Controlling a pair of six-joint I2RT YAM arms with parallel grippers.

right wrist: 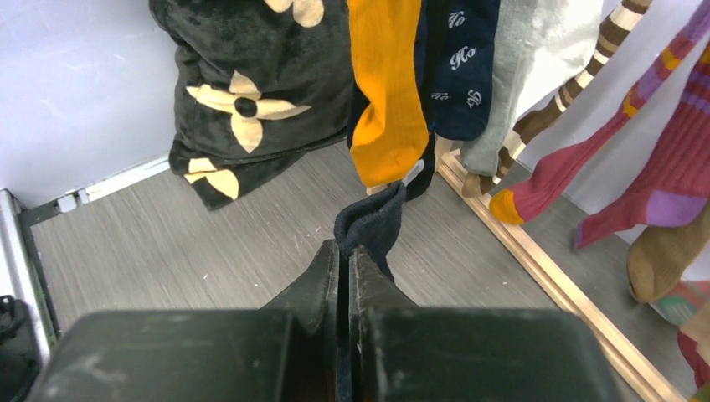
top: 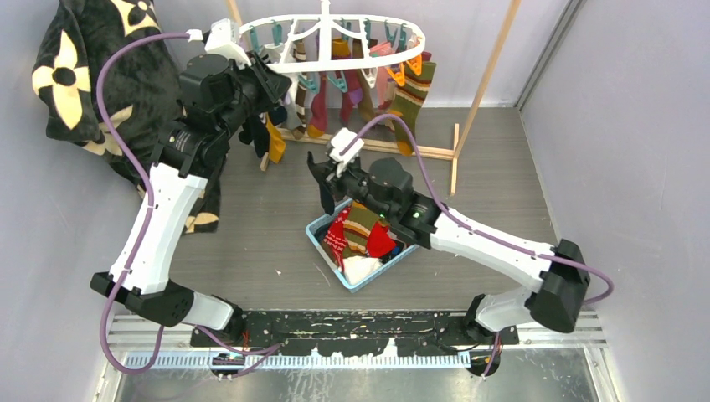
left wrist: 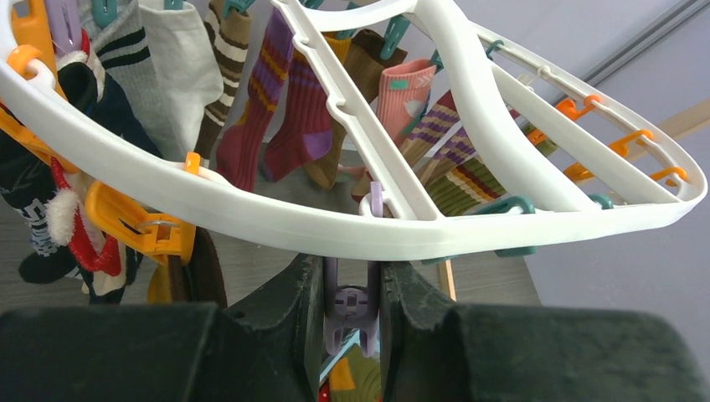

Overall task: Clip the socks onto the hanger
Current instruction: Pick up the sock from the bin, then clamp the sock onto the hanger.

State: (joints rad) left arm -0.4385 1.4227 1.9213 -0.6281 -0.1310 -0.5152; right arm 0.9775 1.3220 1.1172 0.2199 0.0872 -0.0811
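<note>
Starting at the left claw (left wrist: 352, 272), a lilac clip (left wrist: 350, 308) is seen squeezed between its two fingers, just under the near rim of the hanger (left wrist: 251, 213). The clip is probably pressed this way so that its mouth is held apart for a sock, though the mouth itself is hidden. The right claw (right wrist: 344, 251) is closed narrowly on one end of a dark sock (right wrist: 373, 219), so that the free end is left sticking up to be offered to a clip. This sock is held low, just below an orange sock (right wrist: 385, 100) already hung. The hanger is suspended over the far edge of the surface (top: 251, 234), with many socks clipped on. More socks are kept in the blue basket (top: 329, 255) at mid-surface, within reach of the right arm. A black flowered blanket (right wrist: 243, 92) is piled in the far-left corner.
</note>
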